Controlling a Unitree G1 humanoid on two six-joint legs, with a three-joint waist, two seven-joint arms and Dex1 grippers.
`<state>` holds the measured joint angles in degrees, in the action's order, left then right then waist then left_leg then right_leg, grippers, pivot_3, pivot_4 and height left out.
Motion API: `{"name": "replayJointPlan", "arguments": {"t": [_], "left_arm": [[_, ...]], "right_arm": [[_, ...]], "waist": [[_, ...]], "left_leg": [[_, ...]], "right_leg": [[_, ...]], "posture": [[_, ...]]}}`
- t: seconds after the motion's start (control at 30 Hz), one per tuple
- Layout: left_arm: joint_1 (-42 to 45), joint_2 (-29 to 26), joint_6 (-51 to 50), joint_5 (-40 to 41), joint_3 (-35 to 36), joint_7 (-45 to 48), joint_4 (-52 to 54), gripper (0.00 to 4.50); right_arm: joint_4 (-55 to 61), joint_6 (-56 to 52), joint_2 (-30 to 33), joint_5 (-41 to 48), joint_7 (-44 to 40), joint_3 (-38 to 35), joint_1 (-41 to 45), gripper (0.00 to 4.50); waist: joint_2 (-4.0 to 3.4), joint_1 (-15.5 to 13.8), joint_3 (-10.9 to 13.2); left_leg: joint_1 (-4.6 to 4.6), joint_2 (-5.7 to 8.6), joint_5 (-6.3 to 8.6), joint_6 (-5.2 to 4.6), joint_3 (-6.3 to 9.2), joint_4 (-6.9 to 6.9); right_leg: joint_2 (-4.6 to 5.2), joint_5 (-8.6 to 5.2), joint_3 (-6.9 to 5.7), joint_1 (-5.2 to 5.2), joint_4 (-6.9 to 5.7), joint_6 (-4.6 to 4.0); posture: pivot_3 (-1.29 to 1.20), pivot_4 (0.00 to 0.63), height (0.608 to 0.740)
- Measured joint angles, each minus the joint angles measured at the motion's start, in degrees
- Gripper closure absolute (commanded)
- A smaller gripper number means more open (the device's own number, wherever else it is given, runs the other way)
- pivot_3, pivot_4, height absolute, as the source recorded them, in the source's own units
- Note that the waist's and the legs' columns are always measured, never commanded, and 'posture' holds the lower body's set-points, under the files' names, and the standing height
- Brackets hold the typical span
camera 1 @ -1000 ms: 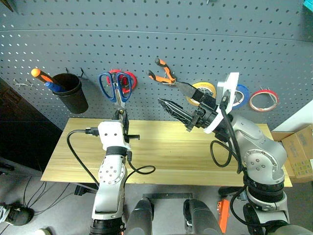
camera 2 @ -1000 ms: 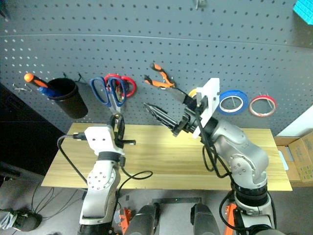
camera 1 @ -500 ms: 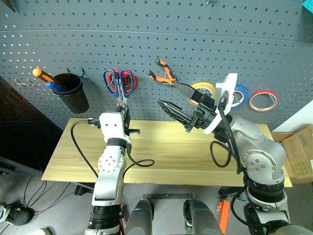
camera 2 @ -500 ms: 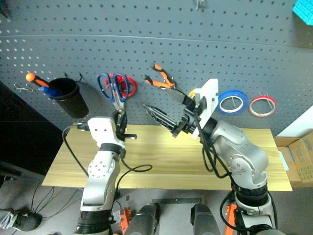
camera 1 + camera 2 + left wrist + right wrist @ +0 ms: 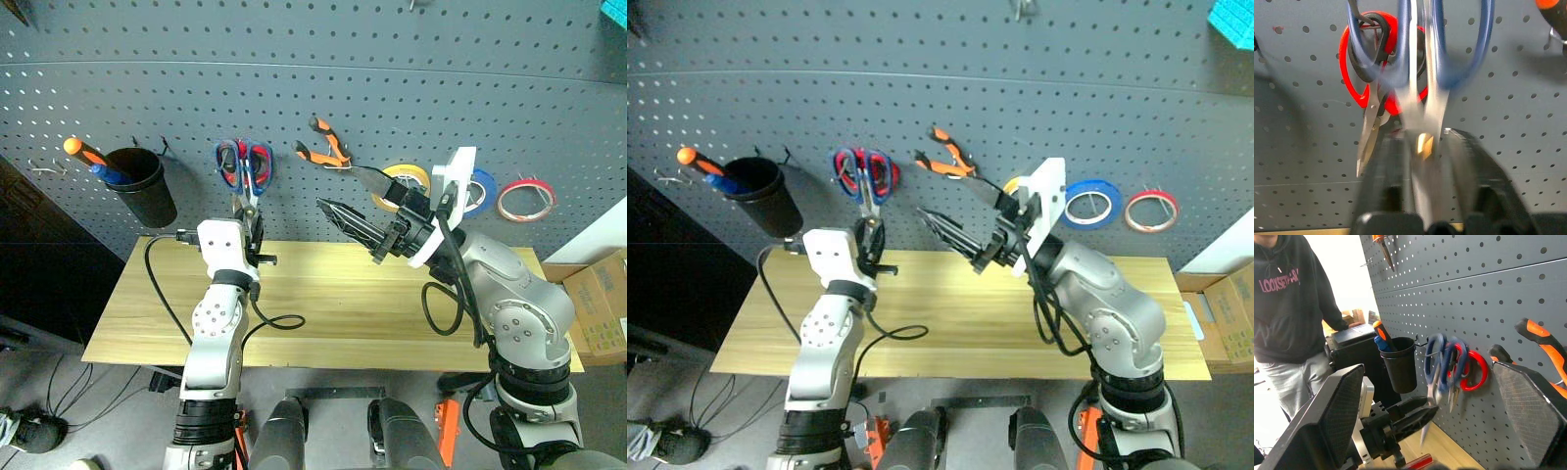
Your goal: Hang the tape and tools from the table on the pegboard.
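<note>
Dark grey perforated pegboard (image 5: 392, 59) fills the back wall; light wooden worktop (image 5: 333, 313) sits below it.

On the board, left to right: black cup (image 5: 145, 186) holding an orange-topped screwdriver (image 5: 86, 154), blue-handled steel scissors (image 5: 245, 171), red-handled scissors (image 5: 1359, 83) behind them on the same spot, orange-and-black pliers (image 5: 328, 145), yellow tape roll (image 5: 411, 178), blue tape roll (image 5: 1091, 205), red-rimmed tape roll (image 5: 526, 199). All three rolls and the pliers hang on hooks.

Left end effector (image 5: 247, 227) is raised just under the blue-handled scissors, blade tips between its fingers (image 5: 1386, 181). Left wrist view: blades run down into the gap between the two fingers, handles loop up over the hook area in front of the red-handled pair. Scissors are motion-blurred; cannot tell whether the fingers pinch the blades or stand slightly apart.

Right end effector (image 5: 358, 208) is held up above the worktop near the pliers and yellow roll, fingers spread wide, nothing between them. Right wrist view: both textured pads (image 5: 1337, 416) well apart, framing the cup and both pairs of scissors.

Person in a dark hoodie (image 5: 1283, 298) stands off to the side past the board edge. Cardboard box (image 5: 598, 299) on the floor at the right end of the worktop.
</note>
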<state>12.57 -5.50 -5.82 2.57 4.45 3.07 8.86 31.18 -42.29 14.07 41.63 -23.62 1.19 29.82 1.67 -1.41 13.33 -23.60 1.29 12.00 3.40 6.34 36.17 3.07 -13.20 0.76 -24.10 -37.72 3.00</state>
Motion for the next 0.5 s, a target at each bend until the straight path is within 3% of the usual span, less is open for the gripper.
{"name": "replayJointPlan", "arguments": {"t": [0.13,0.2,0.5], "left_arm": [[0.16,0.15,0.00,0.29,0.08,-0.14,0.00,0.52],[0.16,0.15,0.00,0.38,0.17,-0.14,0.00,0.05],[0.25,0.32,-0.11,0.44,0.18,-0.86,0.01,0.05]], "right_arm": [[0.00,0.00,0.13,0.01,-0.01,0.00,0.00,0.00],[0.00,0.00,0.30,0.01,-0.01,0.00,0.00,0.00],[0.00,0.00,0.50,0.02,-0.03,0.00,0.00,0.00]], "waist": [[0.02,0.01,-0.07],[0.02,0.00,-0.08],[0.03,-0.01,-0.09]], "left_leg": [[0.02,0.00,-0.01,0.00,-0.01,0.00],[0.03,0.00,-0.01,-0.01,-0.02,0.00],[0.03,0.00,-0.04,-0.01,-0.03,0.00]], "right_leg": [[0.00,0.00,0.01,0.00,-0.01,0.00],[0.00,0.00,0.01,0.00,-0.01,0.00],[0.00,0.00,0.02,0.01,-0.02,0.00]], "posture": [[0.12,0.164,0.740],[0.12,0.164,0.740],[0.12,0.166,0.740]]}}
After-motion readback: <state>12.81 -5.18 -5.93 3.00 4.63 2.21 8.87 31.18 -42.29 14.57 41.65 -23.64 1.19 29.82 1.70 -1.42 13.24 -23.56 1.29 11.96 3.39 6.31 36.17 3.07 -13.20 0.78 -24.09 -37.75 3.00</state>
